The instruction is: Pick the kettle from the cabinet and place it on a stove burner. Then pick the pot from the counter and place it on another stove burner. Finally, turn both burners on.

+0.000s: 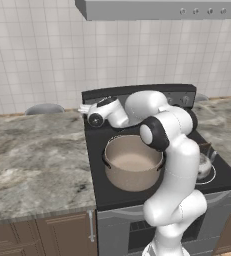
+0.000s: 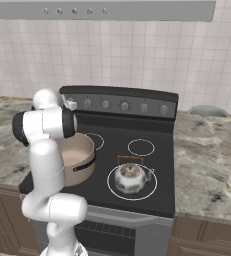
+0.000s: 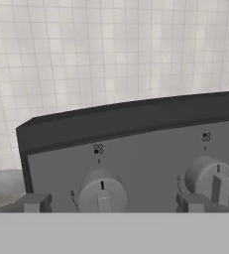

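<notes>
The beige pot [image 1: 132,162] [image 2: 78,154] stands on the front left burner of the black stove [image 2: 152,131]. On the front right burner sits the small silver kettle [image 2: 131,178] [image 1: 205,168], partly behind my arm in the left base view. My gripper [image 1: 83,108] [image 2: 71,105] [image 3: 113,203] is open and empty at the left end of the stove's back panel [image 3: 136,149]. Its fingertips [image 3: 34,202] stand wide on either side of the leftmost knob [image 3: 102,193], without touching it. A second knob [image 3: 210,181] lies to the right. The marble counter [image 1: 32,150] [image 2: 207,150] flanks the stove. The cabinet is below the counter.
A grey range hood [image 1: 162,7] [image 2: 102,9] hangs above the stove. A grey rounded dish [image 1: 44,108] [image 2: 207,110] rests at the back of the counter on each side. A white tiled wall closes off the back.
</notes>
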